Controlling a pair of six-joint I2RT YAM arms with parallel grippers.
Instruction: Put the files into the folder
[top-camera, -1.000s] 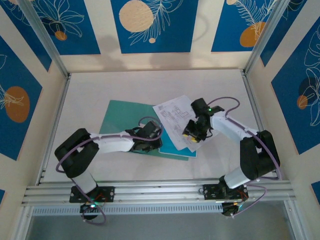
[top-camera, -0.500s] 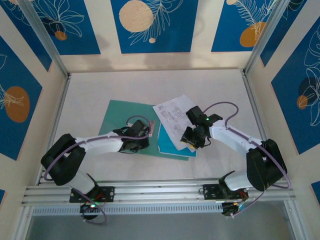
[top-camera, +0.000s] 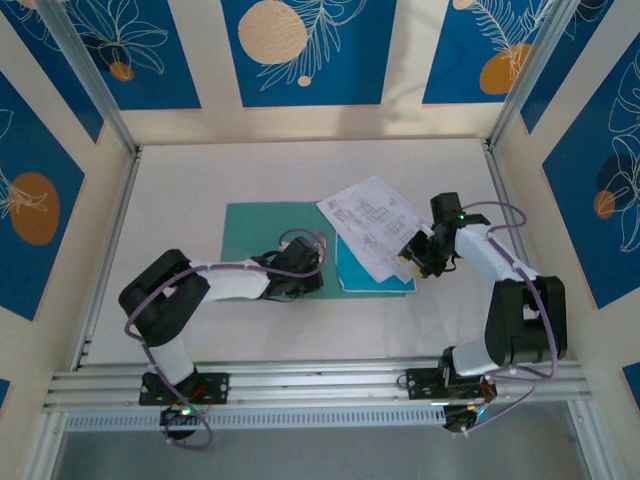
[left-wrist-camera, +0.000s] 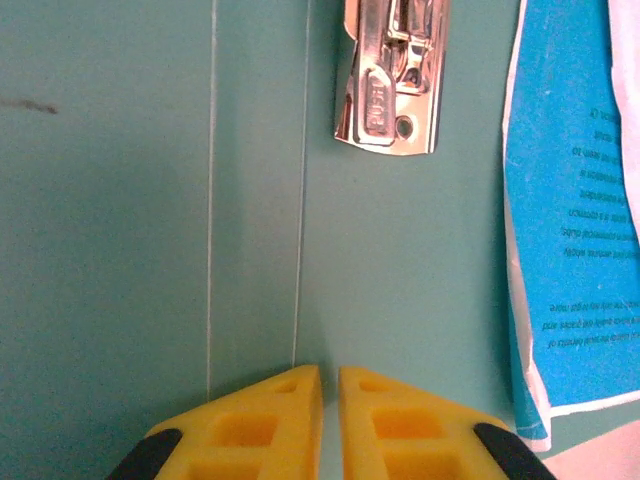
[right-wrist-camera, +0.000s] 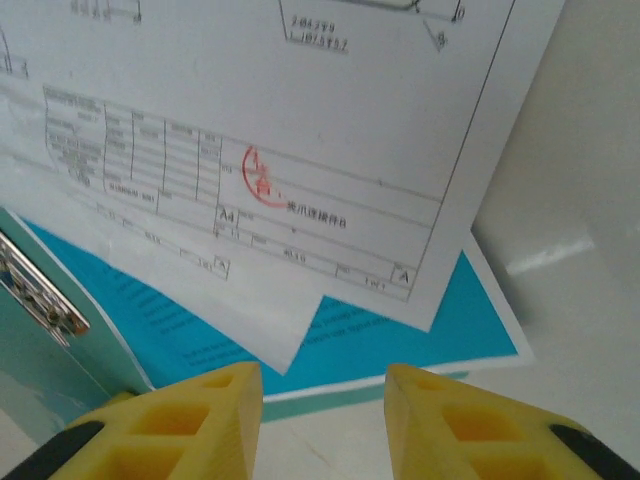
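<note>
**Files lie on the open folder; left fingers drawn together, right fingers apart**

Top external view: the flat teal-green paper folder (top-camera: 255, 230) lies open on the pale table (top-camera: 200, 180). On its right half rests the bright sky-blue sheet (top-camera: 380, 278). The white printed sheets (top-camera: 368, 215) lie skewed on top of it and reach past the folder's far edge. The left gripper (top-camera: 308, 265) sits over the middle of the folder. The right gripper (top-camera: 410, 252) is at the right edge of the papers.

Left wrist view: the left gripper (left-wrist-camera: 330, 372) has its yellow fingers (left-wrist-camera: 270, 415) pulled nearly together, with only a thin slit between them and nothing visibly caught there. They point along the folder's (left-wrist-camera: 120, 200) spine creases toward the small shiny metal clip (left-wrist-camera: 390, 85). The sky-blue sheet (left-wrist-camera: 575, 200) lies to the right.

Right wrist view: the right gripper (right-wrist-camera: 323, 375) stands released, its yellow fingers (right-wrist-camera: 190, 410) clearly apart and holding nothing. Ahead of it, the corner of the white sheets (right-wrist-camera: 250, 100) overlaps the sky-blue sheet (right-wrist-camera: 400, 335). A thin strip of teal folder (right-wrist-camera: 40, 360) shows along the near edge, the clip (right-wrist-camera: 40, 290) is at the left, and bare table (right-wrist-camera: 570, 200) is at the right.
</note>
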